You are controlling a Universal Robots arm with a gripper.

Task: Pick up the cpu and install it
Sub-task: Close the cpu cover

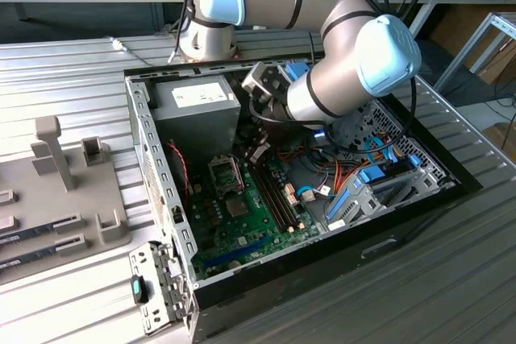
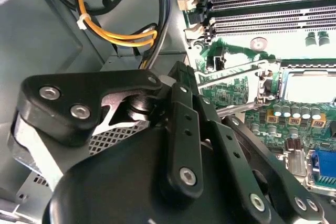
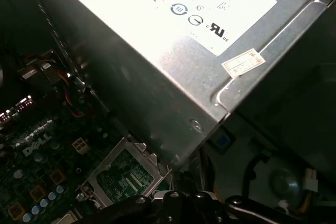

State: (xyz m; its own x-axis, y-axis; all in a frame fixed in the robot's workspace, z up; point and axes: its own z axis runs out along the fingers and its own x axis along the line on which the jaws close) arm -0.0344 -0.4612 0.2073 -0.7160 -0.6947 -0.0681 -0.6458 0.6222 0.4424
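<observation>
No cpu can be made out for certain, either in the silver socket frame [image 1: 226,173] or at the gripper [image 1: 258,151], which hangs at the frame's 2 o'clock in the exterior view, its grasp impossible to tell.

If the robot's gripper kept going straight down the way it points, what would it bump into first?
Probably the green motherboard, near the open silver socket frame. The gripper hangs just above that spot, though depth is hard to judge.

Grey PSU [image 3: 173,51] looms over mobo socket frame [image 3: 123,174].
</observation>
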